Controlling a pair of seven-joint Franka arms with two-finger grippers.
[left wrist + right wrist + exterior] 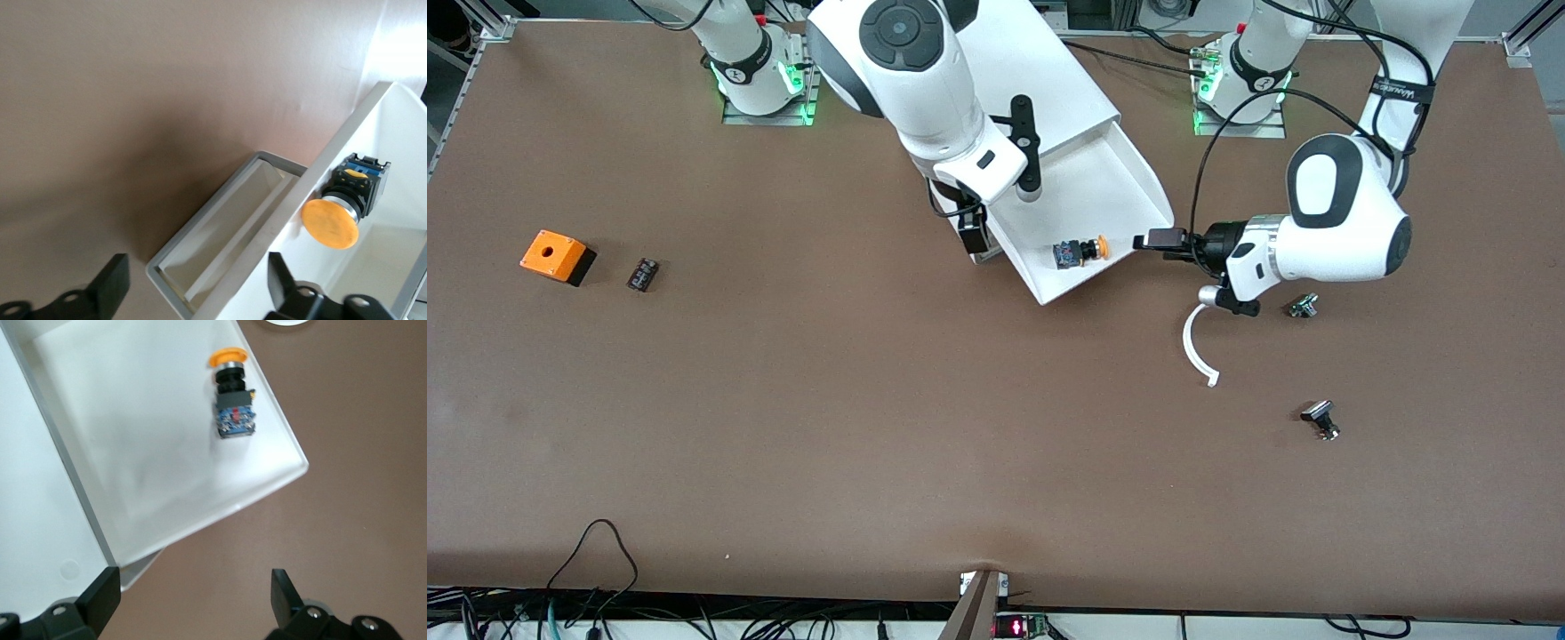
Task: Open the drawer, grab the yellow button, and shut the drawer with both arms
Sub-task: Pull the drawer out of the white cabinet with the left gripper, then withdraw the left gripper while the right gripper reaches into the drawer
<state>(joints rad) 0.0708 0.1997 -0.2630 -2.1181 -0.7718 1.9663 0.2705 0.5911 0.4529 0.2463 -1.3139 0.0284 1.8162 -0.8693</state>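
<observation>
On your brown bench (871, 400) the drawer (1112, 191) stands open; both empty grippers, left (1161, 240) and right (971, 233), gape beside it. Reach carelessly and you'll knock the button (1082, 252) away.

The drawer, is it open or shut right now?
Open. The drawer sticks far out of the white cabinet, and you can see the orange-capped button lying inside near its front wall.
</observation>
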